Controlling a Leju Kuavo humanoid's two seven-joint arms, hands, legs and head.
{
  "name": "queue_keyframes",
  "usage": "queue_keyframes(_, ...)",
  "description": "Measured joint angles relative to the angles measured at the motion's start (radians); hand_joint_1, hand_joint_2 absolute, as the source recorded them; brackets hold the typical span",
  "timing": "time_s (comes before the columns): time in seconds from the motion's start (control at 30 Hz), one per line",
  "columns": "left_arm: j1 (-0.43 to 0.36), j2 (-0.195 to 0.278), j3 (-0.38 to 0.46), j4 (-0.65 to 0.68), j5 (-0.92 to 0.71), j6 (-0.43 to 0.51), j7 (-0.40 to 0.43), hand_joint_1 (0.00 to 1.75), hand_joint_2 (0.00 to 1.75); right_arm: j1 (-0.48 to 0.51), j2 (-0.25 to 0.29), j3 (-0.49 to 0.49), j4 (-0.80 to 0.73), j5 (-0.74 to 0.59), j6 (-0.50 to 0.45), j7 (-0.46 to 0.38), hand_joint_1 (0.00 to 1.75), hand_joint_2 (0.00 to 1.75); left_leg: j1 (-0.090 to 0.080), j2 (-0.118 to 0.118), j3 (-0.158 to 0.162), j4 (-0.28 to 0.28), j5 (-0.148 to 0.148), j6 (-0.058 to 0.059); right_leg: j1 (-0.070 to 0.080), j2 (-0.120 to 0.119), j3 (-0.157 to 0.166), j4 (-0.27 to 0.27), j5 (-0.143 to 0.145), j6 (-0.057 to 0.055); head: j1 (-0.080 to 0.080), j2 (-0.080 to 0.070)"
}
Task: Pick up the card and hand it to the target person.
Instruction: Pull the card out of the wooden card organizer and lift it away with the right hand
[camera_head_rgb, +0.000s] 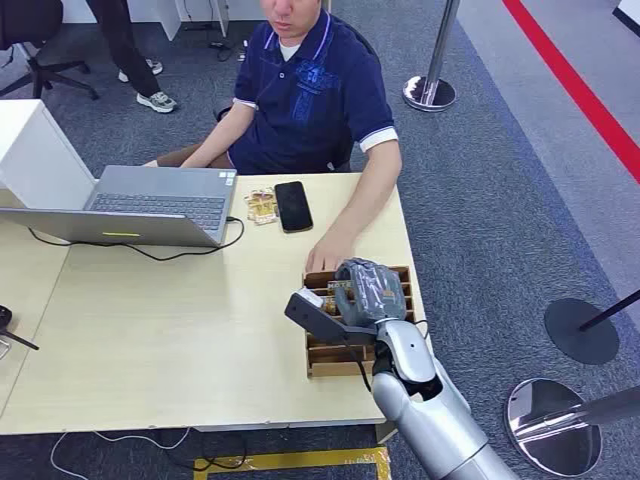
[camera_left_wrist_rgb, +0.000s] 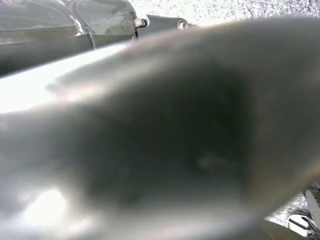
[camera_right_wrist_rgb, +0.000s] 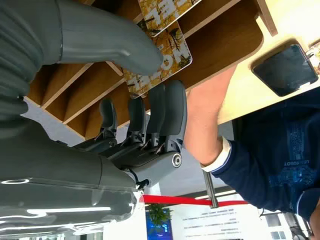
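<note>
A wooden card holder (camera_head_rgb: 324, 357) with several slots sits at the table's right front. My right hand (camera_head_rgb: 370, 290) is on top of it. Close up, a yellow patterned card (camera_right_wrist_rgb: 171, 52) stands in a slot of the holder (camera_right_wrist_rgb: 226, 40); my thumb (camera_right_wrist_rgb: 113, 40) lies on one face and the dark fingers (camera_right_wrist_rgb: 173, 110) curl up at its other side, pinching it. Another card (camera_right_wrist_rgb: 166, 10) stands in the adjoining slot. The person (camera_head_rgb: 309, 90) in a navy polo sits across the table, one hand (camera_head_rgb: 328, 255) resting at the holder's far edge. The left wrist view is a blurred grey mass.
A black phone (camera_head_rgb: 293, 205) and a few loose cards (camera_head_rgb: 260, 207) lie near the person. An open laptop (camera_head_rgb: 151, 205) with a cable stands at the left. Stanchion bases (camera_head_rgb: 555, 425) stand on the carpet to the right. The person's forearm (camera_right_wrist_rgb: 203, 125) is close beside my fingers.
</note>
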Motion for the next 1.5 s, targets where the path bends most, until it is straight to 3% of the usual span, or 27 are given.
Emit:
queue_keyframes(0.67,0.000,0.000,0.000,0.000,0.000,0.000,0.000,0.00,0.00,-0.001,-0.003,0.000,0.008,-0.003,0.006,0.000,1.23,1.75,0.000,0.000,0.000,0.000,0.000,0.000,0.000,0.000,0.000,0.000,0.000,0.000,0.000,0.000)
queue_keyframes(1.2,0.000,0.000,0.000,0.000,0.006,0.000,0.001,0.00,0.00,-0.005,-0.002,0.000,0.013,-0.010,0.008,-0.002,1.06,1.75,0.000,0.000,0.000,0.000,0.000,0.000,0.000,0.000,0.000,0.000,0.000,0.000,0.000,0.000)
queue_keyframes(1.5,0.000,0.000,0.000,0.000,0.006,0.000,0.001,0.00,0.00,-0.005,-0.002,0.000,0.019,-0.016,0.010,-0.002,1.05,1.75,0.000,0.000,0.000,0.000,0.000,0.000,0.000,0.000,0.000,0.000,0.000,0.000,0.000,0.000)
